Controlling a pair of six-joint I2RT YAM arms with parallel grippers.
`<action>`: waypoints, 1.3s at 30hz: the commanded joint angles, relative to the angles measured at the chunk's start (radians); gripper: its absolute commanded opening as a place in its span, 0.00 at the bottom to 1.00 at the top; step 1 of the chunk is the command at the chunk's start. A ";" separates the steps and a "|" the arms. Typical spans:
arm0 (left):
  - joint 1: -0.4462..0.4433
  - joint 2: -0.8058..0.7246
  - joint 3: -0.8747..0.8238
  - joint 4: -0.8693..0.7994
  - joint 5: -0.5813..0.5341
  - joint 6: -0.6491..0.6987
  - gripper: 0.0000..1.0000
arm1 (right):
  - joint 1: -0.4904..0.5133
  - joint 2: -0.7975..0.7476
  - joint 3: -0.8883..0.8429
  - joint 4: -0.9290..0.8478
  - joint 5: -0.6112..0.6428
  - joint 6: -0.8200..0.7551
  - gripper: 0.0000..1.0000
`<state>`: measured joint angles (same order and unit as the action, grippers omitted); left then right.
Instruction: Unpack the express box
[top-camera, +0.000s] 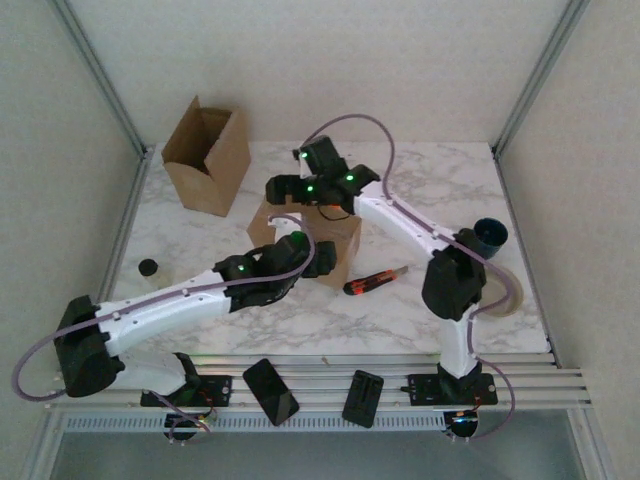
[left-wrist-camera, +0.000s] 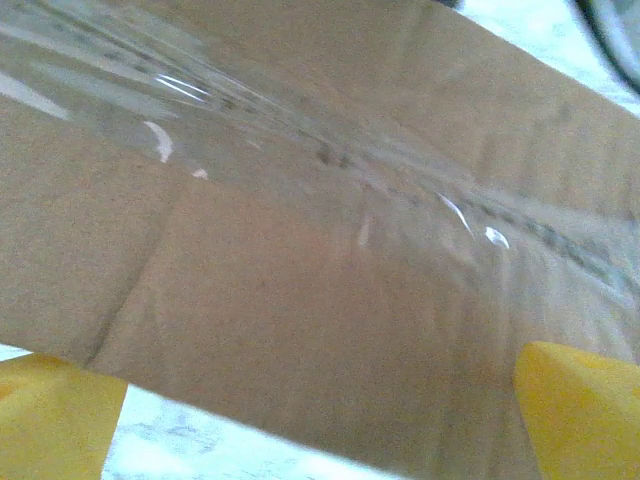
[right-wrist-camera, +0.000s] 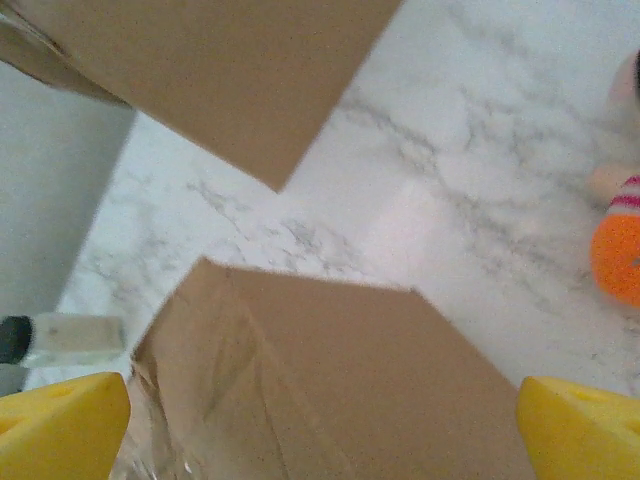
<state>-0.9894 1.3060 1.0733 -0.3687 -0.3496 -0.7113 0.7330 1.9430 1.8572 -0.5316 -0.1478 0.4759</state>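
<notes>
Boxes: we count two; express box (top-camera: 338, 250) at tabletop (top-camera: 450, 175) centre, open box (top-camera: 208, 160) at the rear-left edge.
Jaws: we find left jaws and right jaws wide, both at the express box.
Room: open tabletop rear right.

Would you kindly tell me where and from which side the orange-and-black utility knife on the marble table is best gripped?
Probably mid-handle, from straight above, jaws closing across the narrow width of the orange-and-black utility knife. It lies flat on the white marble table, long and slim, with bare surface along both long sides.
</notes>
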 joint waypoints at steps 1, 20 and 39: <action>-0.009 -0.081 0.109 0.151 0.052 0.087 1.00 | 0.018 -0.185 -0.081 -0.031 -0.061 0.015 0.99; 0.143 -0.053 -0.158 0.340 0.185 0.020 0.96 | 0.042 0.015 -0.290 0.336 -0.255 0.201 0.94; 0.550 -0.140 0.142 -0.154 0.138 0.068 0.95 | 0.040 -0.347 -0.361 -0.026 -0.091 -0.022 0.99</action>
<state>-0.6189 1.1671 1.2182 -0.3428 -0.2039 -0.6617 0.7437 1.7138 1.5612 -0.4152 -0.2554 0.5415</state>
